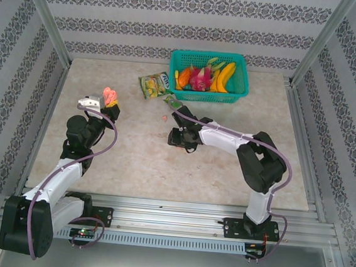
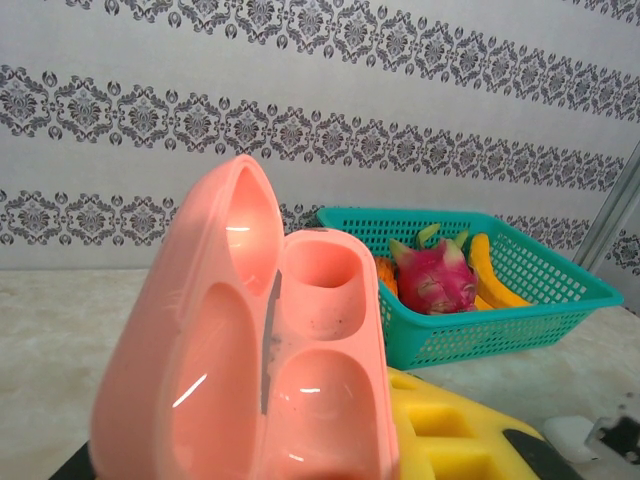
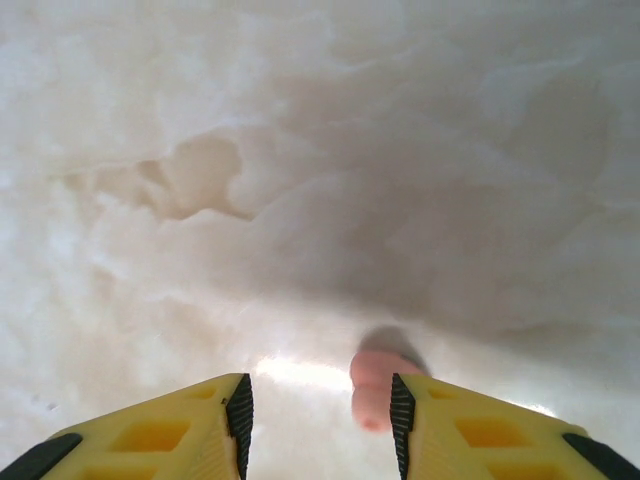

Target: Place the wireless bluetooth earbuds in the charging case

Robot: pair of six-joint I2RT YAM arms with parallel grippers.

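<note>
The pink charging case [image 2: 250, 380] stands open with its lid up and both hollows bare. My left gripper [image 2: 330, 445] is shut on it and holds it off the table at the left [image 1: 110, 95]. Low over the middle of the table, my right gripper [image 3: 320, 415] is open. A pink earbud [image 3: 372, 390] lies on the marble between its fingers, close against the right pad [image 3: 402, 420]. In the top view, the right gripper [image 1: 175, 137] covers that earbud. Another small pink earbud [image 1: 164, 117] lies on the table just beyond it.
A teal basket [image 1: 235, 96] of toy fruit stands at the back. Two snack packets [image 1: 155, 84] [image 1: 172, 99] lie in front of its left end. Patterned walls close in three sides.
</note>
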